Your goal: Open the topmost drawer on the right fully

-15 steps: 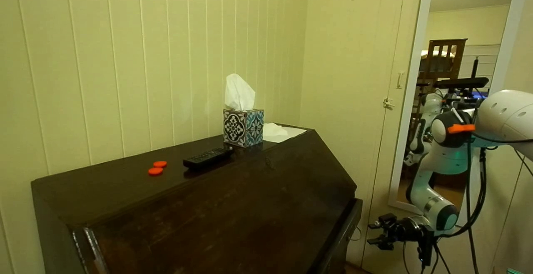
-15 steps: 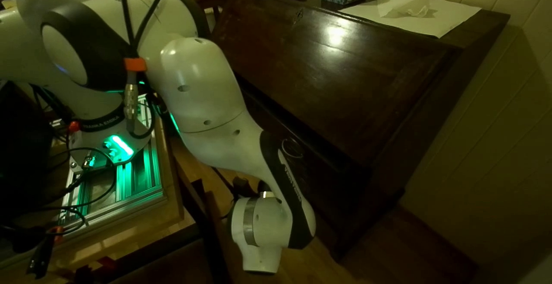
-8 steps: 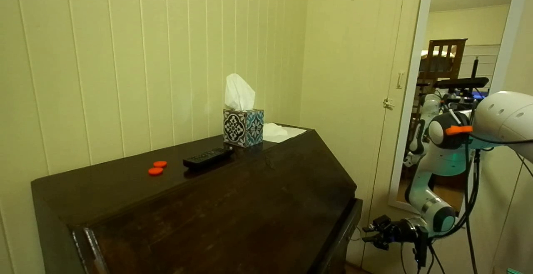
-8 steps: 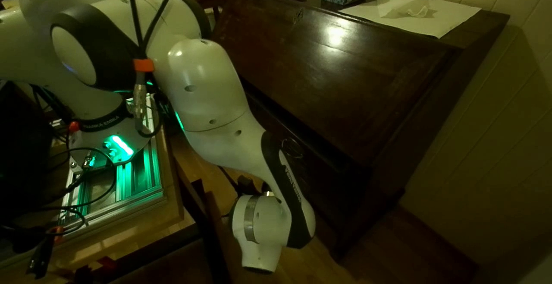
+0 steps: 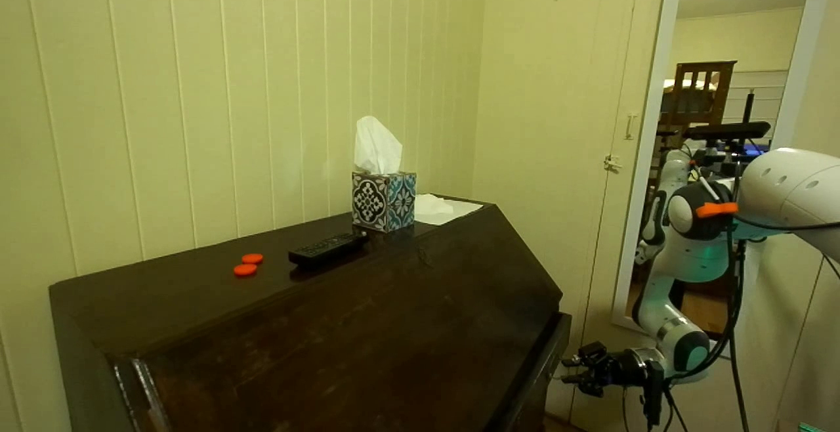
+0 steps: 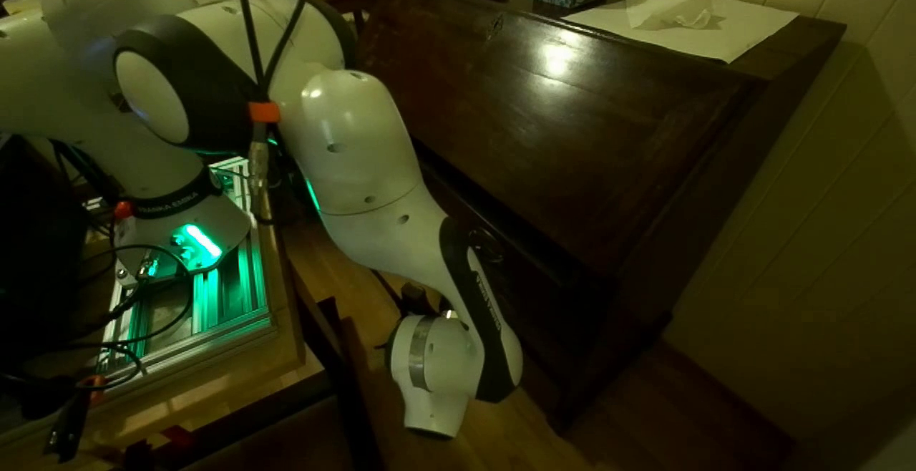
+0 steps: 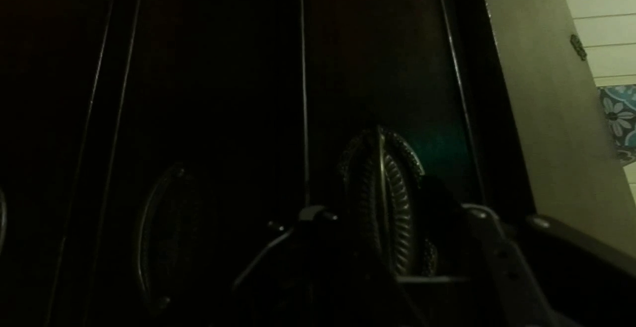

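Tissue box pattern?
Floral tile-like pattern in black, white and blue; the tissue box shows best in an exterior view.

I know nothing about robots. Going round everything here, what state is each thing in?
Gripper, open
Handle, seen between the gripper's jaws; contact unclear
Top drawer, not fully open; too dark to tell if quite shut
Desk lid, shut
Tissue box, upright, tissue poking out
Remote, flat, buttons up
Red discs, lying flat
Paper, flat, crumpled tissue on it
Base light, lit green
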`<state>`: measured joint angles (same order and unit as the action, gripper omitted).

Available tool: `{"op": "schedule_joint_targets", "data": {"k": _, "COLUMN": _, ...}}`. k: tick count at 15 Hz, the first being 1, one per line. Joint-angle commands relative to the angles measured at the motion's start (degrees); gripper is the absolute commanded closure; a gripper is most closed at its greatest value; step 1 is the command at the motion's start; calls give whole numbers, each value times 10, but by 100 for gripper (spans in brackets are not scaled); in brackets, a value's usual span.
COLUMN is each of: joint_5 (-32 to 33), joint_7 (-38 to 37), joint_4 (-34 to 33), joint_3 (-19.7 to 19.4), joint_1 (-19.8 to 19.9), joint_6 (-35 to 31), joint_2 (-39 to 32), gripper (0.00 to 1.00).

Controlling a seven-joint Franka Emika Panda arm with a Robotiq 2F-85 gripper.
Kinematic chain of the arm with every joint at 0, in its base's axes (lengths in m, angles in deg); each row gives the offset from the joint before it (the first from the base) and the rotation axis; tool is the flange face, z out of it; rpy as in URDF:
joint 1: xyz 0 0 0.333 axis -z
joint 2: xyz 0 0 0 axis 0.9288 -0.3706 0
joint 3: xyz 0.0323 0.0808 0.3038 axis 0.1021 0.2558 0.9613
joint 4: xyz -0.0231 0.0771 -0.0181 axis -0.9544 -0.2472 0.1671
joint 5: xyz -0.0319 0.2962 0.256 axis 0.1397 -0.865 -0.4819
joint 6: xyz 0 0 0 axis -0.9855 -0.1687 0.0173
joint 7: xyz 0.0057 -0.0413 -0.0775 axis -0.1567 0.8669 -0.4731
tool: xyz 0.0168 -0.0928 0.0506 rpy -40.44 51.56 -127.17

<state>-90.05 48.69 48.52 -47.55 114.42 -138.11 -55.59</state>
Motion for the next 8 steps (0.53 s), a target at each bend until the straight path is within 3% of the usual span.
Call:
{"op": "schedule_joint_targets", "data": {"k": 1, "joint_5": -16, "joint_7": -1, "joint_4": 0, "joint_3": -12, "joint_1": -18, "joint_6": 0, "joint_2": -5, "gripper": 87}}
{"op": "schedule_joint_targets", "data": {"k": 3, "joint_5": -11, "joint_7": -1, "joint_4": 5, "joint_3": -19, "joint_1": -25, "joint_6": -3, "joint_2": -1, "gripper": 99}}
{"op": "schedule_joint_targets", "data": {"k": 8, "joint_5": 30, "joint_7": 6, "joint_4": 8, "joint_3": -56, "joint_1": -42, "joint_6": 1, "joint_2": 3, "gripper": 99}}
